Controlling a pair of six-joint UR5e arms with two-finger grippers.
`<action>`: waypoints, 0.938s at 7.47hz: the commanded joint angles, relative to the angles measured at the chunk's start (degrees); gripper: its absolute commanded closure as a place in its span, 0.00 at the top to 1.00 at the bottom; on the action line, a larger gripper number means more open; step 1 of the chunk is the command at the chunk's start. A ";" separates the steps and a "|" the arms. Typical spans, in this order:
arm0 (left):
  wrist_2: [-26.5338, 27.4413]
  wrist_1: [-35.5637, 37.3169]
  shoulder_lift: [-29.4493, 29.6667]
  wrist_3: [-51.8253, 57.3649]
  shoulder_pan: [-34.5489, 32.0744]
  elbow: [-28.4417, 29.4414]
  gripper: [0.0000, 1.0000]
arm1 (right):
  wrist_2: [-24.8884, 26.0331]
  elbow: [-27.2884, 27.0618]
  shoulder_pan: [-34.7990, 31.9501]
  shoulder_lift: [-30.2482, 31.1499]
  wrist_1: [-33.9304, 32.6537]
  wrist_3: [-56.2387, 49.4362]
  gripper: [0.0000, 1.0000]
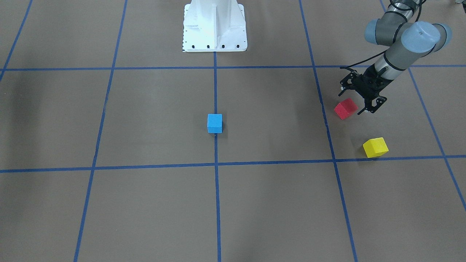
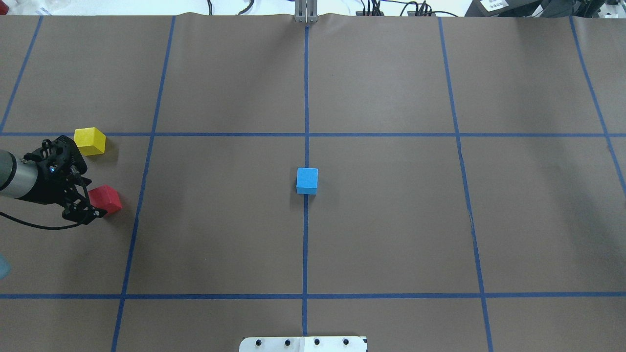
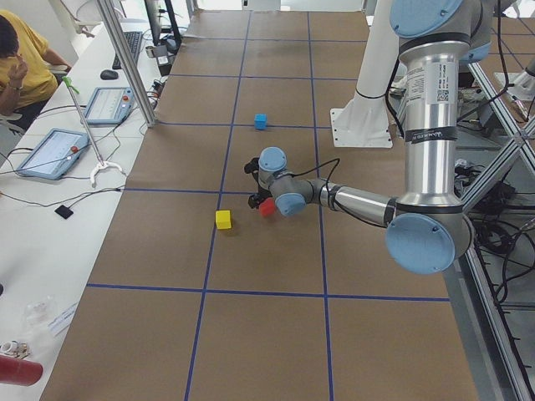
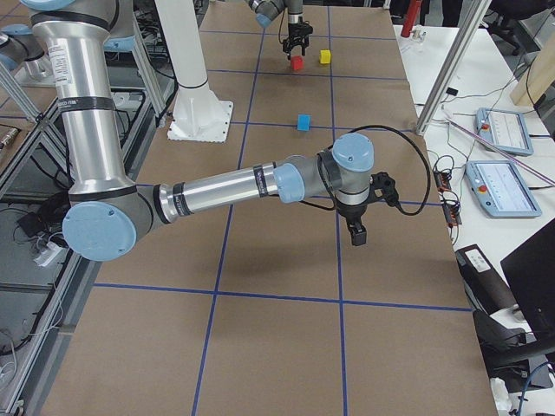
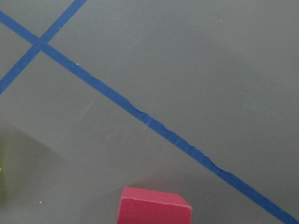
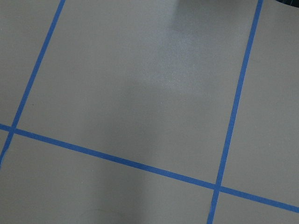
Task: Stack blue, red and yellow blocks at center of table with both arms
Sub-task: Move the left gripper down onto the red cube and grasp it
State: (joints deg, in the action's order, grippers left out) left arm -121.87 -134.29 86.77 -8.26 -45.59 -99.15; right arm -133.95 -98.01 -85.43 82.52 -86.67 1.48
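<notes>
A blue block sits on the centre tape line of the table, also in the overhead view. A red block and a yellow block lie on my left side, apart from each other. My left gripper is open and tilted, right beside the red block, its fingers partly around it without holding it. The yellow block lies just beyond it. The left wrist view shows the red block at the bottom edge. My right gripper hangs over bare table; it is open.
The brown table carries a blue tape grid. The white robot base stands at the near-robot edge. A side bench with tablets and a seated person lies beyond the far edge.
</notes>
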 commanded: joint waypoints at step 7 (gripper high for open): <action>1.56 -0.19 1.31 -0.79 0.06 1.18 0.00 | 0.18 0.28 0.00 0.27 0.01 -0.16 1.00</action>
State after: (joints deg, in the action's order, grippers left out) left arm -120.02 -134.57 88.56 -8.52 -45.37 -96.17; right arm -133.80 -97.69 -85.43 82.73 -86.66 1.39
